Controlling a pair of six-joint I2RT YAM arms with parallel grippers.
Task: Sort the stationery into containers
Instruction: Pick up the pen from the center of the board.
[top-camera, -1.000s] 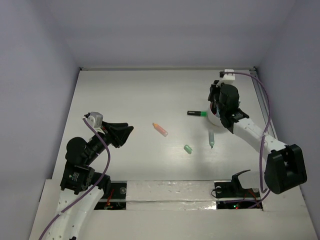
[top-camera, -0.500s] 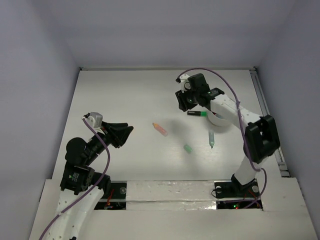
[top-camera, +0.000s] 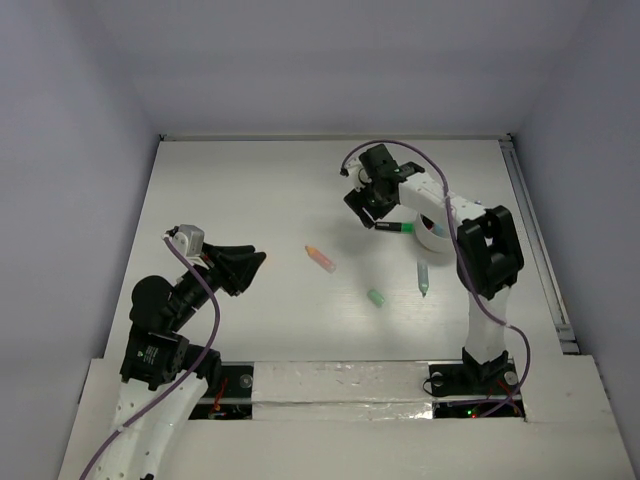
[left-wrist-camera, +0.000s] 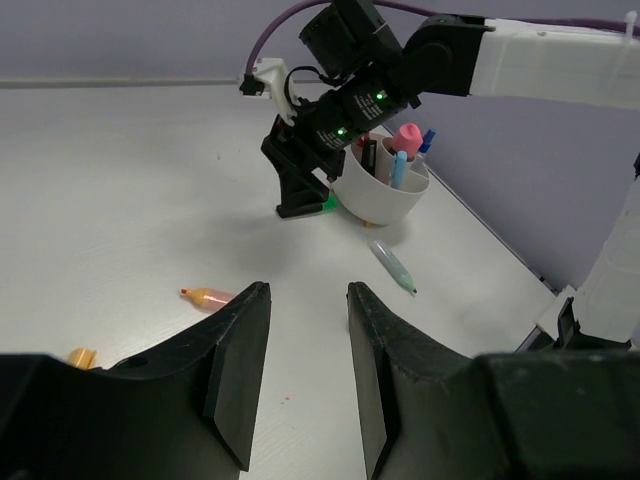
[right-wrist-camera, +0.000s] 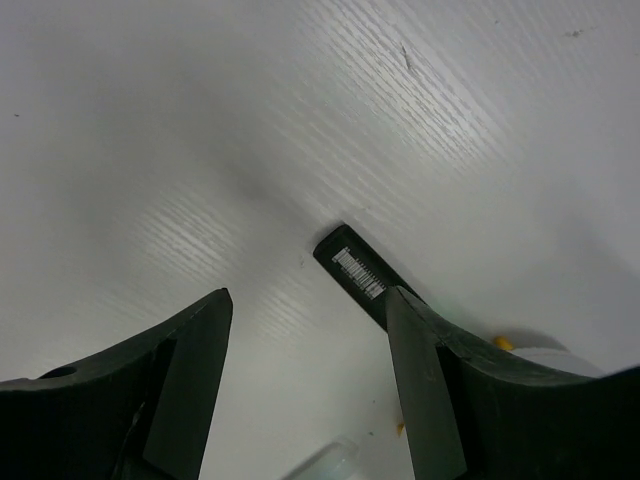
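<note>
A whitish cup (left-wrist-camera: 385, 196) stands at the right and holds a pink-capped bottle (left-wrist-camera: 405, 138), a blue pen (left-wrist-camera: 398, 170) and other stationery. In the top view my right arm covers only the upper part of the cup (top-camera: 432, 242). My right gripper (top-camera: 365, 208) hangs open just left of the cup, over the black end of a black-and-green marker (top-camera: 395, 227) that lies flat on the table. That barcoded black end (right-wrist-camera: 355, 272) shows beside the right finger of the right gripper (right-wrist-camera: 307, 295). My left gripper (left-wrist-camera: 307, 290) hovers open and holds nothing.
On the table lie an orange-pink marker (top-camera: 320, 258), a green eraser (top-camera: 376, 298) and a mint pen (top-camera: 423, 278). A small orange cap (left-wrist-camera: 80, 356) lies near my left fingers. Purple walls close in the table on three sides.
My right gripper swung from above the cup to the left, came down over the black-and-green marker, and its jaws opened. The left arm stayed still.
</note>
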